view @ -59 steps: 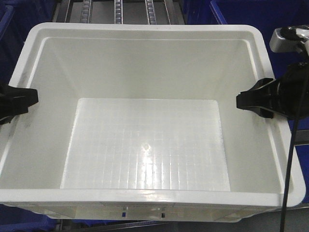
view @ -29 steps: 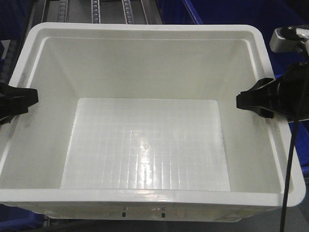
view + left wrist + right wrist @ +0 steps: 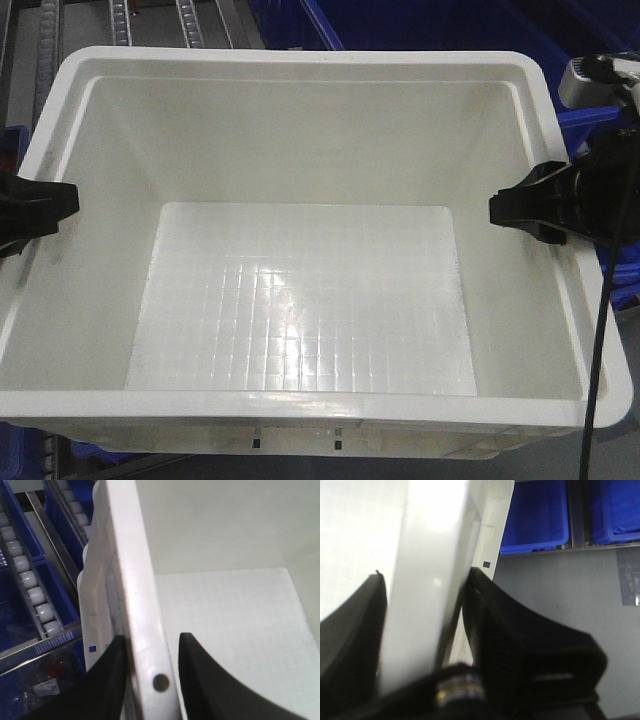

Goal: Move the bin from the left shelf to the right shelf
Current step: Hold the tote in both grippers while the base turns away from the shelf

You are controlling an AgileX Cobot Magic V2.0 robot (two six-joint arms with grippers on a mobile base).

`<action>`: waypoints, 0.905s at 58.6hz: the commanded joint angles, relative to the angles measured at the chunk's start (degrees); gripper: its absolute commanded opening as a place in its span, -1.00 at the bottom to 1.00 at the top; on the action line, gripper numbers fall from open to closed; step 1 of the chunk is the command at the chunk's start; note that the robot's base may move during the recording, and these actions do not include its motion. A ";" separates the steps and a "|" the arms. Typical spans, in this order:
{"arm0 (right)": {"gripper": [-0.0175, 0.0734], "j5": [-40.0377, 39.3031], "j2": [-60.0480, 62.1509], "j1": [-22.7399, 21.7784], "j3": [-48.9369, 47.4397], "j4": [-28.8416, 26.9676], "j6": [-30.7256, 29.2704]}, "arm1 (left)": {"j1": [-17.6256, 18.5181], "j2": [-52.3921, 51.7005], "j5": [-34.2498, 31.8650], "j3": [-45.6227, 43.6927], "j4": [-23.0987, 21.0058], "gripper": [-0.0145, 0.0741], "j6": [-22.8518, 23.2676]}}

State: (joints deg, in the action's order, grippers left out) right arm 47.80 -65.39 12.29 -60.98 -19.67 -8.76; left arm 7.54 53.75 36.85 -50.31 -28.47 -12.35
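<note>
Front-facing view: white bin (image 3: 300,140) fills the frame, open top up and empty, with its ribbed grid floor showing. It hangs in front of the robot between both arms, on no shelf that I can see. Blue totes (image 3: 430,25) and roller rails (image 3: 120,20) lie beyond its far rim.

Left gripper (image 3: 45,208) is pinched on the left wall. In the left wrist view one finger is inside and one outside, tight against the thick rim. Right gripper (image 3: 525,208) is clamped on the opposite wall in the same way. Grey floor (image 3: 560,590) shows below it in the right wrist view.

Grips sit about mid-wall on opposite sides. Judgement: this balances the load so the bin stays level and cannot swing while carried.

Orientation: rim level, mouth facing up toward the camera. Long axis appears to run side to side, from one gripper to the other, with the long walls near and far.
</note>
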 commanded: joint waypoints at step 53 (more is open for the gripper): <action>-0.62 -4.51 1.72 0.25 -2.46 -4.77 -2.34 | 0.57 -1.62 -5.35 -2.34 -4.86 -0.67 -2.00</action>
State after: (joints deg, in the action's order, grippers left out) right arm 47.80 -65.39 12.29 -60.98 -19.67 -8.76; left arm 7.54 53.75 36.85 -50.31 -28.47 -12.35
